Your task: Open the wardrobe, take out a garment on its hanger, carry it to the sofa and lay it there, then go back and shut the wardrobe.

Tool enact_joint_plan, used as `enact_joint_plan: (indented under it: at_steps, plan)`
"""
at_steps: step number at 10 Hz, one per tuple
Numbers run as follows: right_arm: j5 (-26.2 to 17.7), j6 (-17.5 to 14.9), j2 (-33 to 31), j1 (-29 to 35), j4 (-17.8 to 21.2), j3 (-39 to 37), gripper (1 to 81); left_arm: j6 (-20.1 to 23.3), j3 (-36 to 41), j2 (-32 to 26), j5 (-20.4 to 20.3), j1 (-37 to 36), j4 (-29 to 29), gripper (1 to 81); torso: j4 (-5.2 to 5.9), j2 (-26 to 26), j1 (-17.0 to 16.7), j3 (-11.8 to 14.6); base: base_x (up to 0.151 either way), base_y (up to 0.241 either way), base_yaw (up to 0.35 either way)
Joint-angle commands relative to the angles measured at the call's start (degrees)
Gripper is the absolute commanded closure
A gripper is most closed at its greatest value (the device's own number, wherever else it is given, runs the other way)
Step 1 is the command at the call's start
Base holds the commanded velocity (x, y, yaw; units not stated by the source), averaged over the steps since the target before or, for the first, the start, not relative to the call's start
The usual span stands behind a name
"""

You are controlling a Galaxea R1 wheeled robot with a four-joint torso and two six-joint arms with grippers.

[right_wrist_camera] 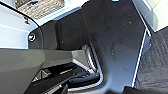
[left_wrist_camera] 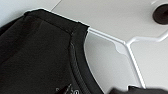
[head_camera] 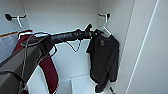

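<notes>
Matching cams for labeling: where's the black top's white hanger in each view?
Head: white hanger upper right, on a black hook, carrying the black top.
Left wrist: hanger at centre-right, beside the top's neckline.
Right wrist: not in it.
Shared landmark: the black hook.

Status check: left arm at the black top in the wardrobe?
Left end effector at the hanger neck, grip unclear. Black top on its hook, wardrobe open. Maroon jacket hangs beside the arm, apart from the top.
</notes>
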Motion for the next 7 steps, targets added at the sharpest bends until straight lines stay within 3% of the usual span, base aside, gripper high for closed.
enact_joint_plan:
  at_steps: [1, 7]
  plan:
    - [-3.1, -0.2, 0.7, 2.0, 0.0, 0.4, 1.0, -0.9, -2.5, 1.1, -4.2, -11.8, -0.1, 1.0, 0.0, 0.0, 0.0, 0.0, 0.0, 0.0, 0.0]
    - [-2.9, 0.1, 1.0, 2.0, 0.0, 0.3, 1.0, -1.3, -6.8, 6.2, -7.8, -13.4, 0.2, 1.0, -0.02, 0.0, 0.0, 0.0, 0.0, 0.0, 0.0]
